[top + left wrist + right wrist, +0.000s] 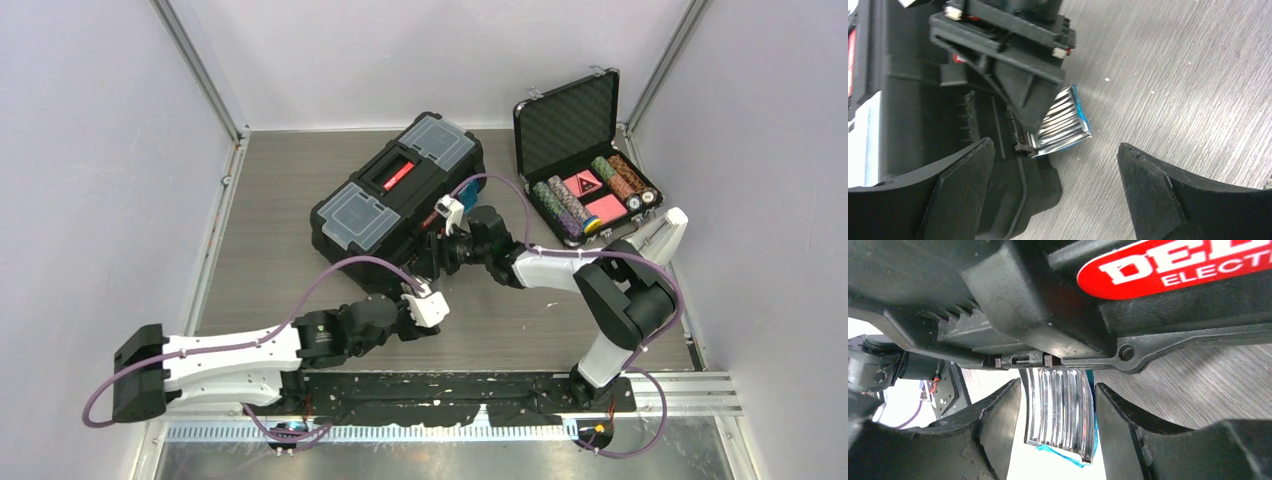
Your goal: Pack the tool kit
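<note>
Got the toolbox (400, 190) sitting mid-surface (270, 230), closer to the far edge than the near one. Turned diagonally, one end toward the far right, the other toward the near left. Lid down, red handle (397, 177) lying flat along the top, with one clear compartment lid (360, 215) at the near-left end and a second clear lid (440, 140) at the far-right end. Right gripper (1058, 390) in at the box's long near-right side, part open around a latch (1060, 410). Ribbed silver flap with a blue edge, swung out from the box wall, between the two fingers (998, 415), hinge just above the fingertips in the right wrist view. Red oval label (1173, 265) with white lettering on the black wall just above, only partly in frame, not readable in full. Left gripper (1054, 145) spread wide, holding nothing, well above the surface just off the same side of the box. Aimed at that same latch but still short of it, not touching. One finger in front of the black box wall, the other over bare surface. Open black case (565, 130) in the far right corner of the surface, foam-lined lid standing up, rows of poker chips (590, 195) inside, well apart from the toolbox.
</note>
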### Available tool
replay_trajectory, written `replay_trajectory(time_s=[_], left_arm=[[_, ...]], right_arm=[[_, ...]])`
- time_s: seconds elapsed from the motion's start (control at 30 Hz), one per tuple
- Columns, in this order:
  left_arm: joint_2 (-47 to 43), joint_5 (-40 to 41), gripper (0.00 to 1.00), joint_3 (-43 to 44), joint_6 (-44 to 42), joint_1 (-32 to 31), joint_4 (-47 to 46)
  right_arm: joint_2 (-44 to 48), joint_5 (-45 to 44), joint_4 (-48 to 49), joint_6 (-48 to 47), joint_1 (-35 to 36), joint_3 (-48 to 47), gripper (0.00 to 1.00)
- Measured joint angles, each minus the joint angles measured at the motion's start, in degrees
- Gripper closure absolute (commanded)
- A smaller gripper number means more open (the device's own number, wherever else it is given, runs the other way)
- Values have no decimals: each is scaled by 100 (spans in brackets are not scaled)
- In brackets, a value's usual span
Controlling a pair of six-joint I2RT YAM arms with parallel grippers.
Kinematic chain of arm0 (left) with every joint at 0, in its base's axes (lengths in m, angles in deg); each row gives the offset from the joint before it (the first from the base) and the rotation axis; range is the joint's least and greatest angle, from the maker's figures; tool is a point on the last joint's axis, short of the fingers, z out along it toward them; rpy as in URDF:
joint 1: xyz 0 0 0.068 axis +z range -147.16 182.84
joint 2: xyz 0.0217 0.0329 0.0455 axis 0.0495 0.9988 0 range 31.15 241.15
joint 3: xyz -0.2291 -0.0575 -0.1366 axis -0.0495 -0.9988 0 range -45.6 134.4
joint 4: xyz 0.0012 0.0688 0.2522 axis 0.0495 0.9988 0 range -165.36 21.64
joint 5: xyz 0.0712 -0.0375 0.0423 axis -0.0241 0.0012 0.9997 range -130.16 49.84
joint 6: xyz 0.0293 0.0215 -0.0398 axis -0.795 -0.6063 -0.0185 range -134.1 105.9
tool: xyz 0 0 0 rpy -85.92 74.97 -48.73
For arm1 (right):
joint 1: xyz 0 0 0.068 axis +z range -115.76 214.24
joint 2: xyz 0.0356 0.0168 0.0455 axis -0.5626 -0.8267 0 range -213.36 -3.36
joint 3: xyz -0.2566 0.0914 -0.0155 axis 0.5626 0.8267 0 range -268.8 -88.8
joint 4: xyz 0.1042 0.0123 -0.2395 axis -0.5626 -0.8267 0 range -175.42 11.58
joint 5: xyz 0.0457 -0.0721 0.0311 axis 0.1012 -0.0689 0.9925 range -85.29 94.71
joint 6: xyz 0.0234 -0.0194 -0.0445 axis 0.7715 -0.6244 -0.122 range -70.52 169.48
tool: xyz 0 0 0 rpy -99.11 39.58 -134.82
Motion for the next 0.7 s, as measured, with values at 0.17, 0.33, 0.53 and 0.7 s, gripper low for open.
replay_trajectory(time_s=[0.17,0.33,0.53,0.7], left_arm=[[555,223,15,-258,-164,-278,-839],[964,363,20,-448,-256,-323,-1491],[1451,479,31,-629,-393,-345,-2144],[1818,601,38,-682,-553,-345,-2594]], right_arm=[[17,-50,-555,201,0,-245,40],[17,-63,-931,380,-2,-470,41],[17,-61,-1198,527,-20,-599,41],[17,-50,-1412,592,-26,-719,41]])
